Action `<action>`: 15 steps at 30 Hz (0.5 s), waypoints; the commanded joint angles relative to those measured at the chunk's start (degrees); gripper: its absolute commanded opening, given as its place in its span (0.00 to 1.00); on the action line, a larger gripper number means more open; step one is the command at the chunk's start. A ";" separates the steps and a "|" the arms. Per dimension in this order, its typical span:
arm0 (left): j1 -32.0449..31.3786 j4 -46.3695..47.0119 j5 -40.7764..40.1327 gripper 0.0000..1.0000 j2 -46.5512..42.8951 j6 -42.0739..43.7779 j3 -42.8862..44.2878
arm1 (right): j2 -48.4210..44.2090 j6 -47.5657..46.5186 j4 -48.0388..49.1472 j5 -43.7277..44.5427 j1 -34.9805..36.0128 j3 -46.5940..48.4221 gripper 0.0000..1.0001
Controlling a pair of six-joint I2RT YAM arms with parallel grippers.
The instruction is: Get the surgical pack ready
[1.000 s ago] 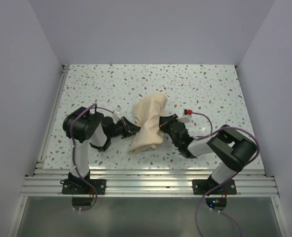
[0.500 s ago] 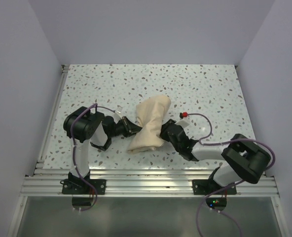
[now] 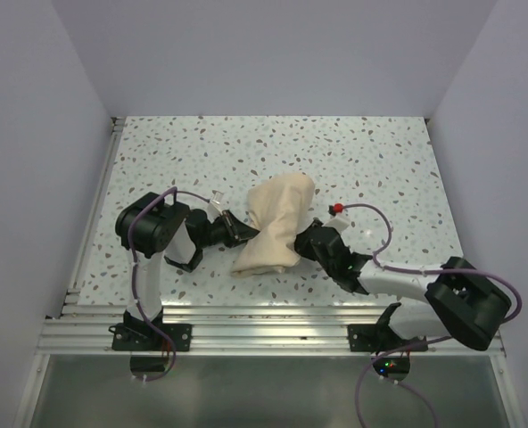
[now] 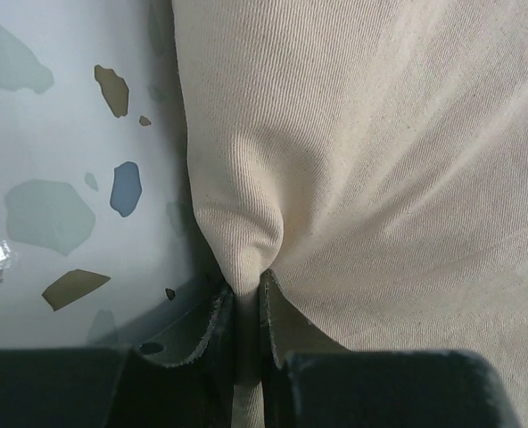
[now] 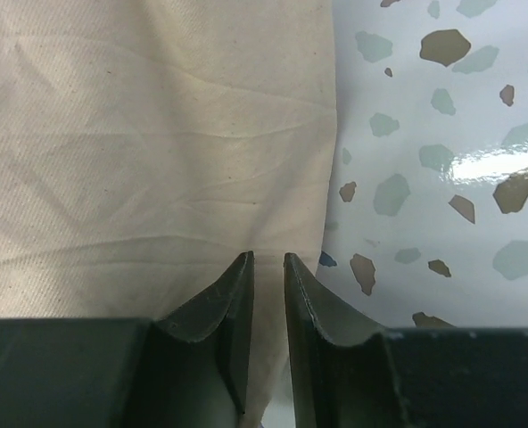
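The surgical pack shows as a tan cloth bundle (image 3: pixel 273 227) lying crumpled on the speckled table (image 3: pixel 380 160); no tray or instruments are visible. My left gripper (image 3: pixel 243 234) meets its left side. In the left wrist view the left gripper (image 4: pixel 246 281) is shut on a pinched fold of the cloth (image 4: pixel 380 134). My right gripper (image 3: pixel 302 239) sits at the bundle's right side. In the right wrist view the right gripper (image 5: pixel 268 259) has its jaws a narrow gap apart over the cloth (image 5: pixel 157 134), which runs flat and unpinched through that gap.
A purple cable with a red-tipped end (image 3: pixel 338 209) loops over the table beside the right wrist. A metal rail (image 3: pixel 273 334) runs along the near edge by the arm bases. Plain walls close in the left, back and right sides.
The right arm's elbow has swung down and out to the right, stretching the arm low along the table. The top of the bundle has shifted slightly right. The left arm has stayed put.
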 commanded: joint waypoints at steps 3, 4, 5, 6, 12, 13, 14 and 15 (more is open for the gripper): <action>-0.94 -10.76 -1.64 0.00 2.80 6.16 -0.94 | -6.26 -1.61 -6.95 -2.90 -3.02 -0.32 0.33; -0.85 -10.76 -1.64 0.00 2.97 6.16 -0.94 | -9.23 -1.79 -7.38 -4.47 -4.69 -1.54 0.35; -0.85 -10.59 -1.56 0.00 3.06 6.16 -0.94 | -11.35 -2.23 -8.26 -5.10 -5.40 -1.99 0.36; -0.85 -10.50 -1.47 0.00 3.15 6.16 -0.94 | -13.37 -3.28 -10.53 -5.45 -6.01 -2.43 0.39; -0.85 -10.41 -1.56 0.00 3.06 6.08 -1.12 | -27.42 -8.99 -24.58 -8.79 -6.46 0.02 0.60; -0.85 -10.32 -1.56 0.00 2.89 6.08 -1.20 | -28.93 -10.04 -25.83 -9.75 -6.46 0.11 0.61; -0.85 -10.41 -1.56 0.00 2.89 6.08 -1.12 | -30.16 -11.19 -26.80 -10.81 -6.46 0.37 0.61; -0.85 -10.58 -1.56 0.00 2.80 6.08 -1.20 | -32.70 -13.28 -29.34 -12.56 -6.46 0.81 0.61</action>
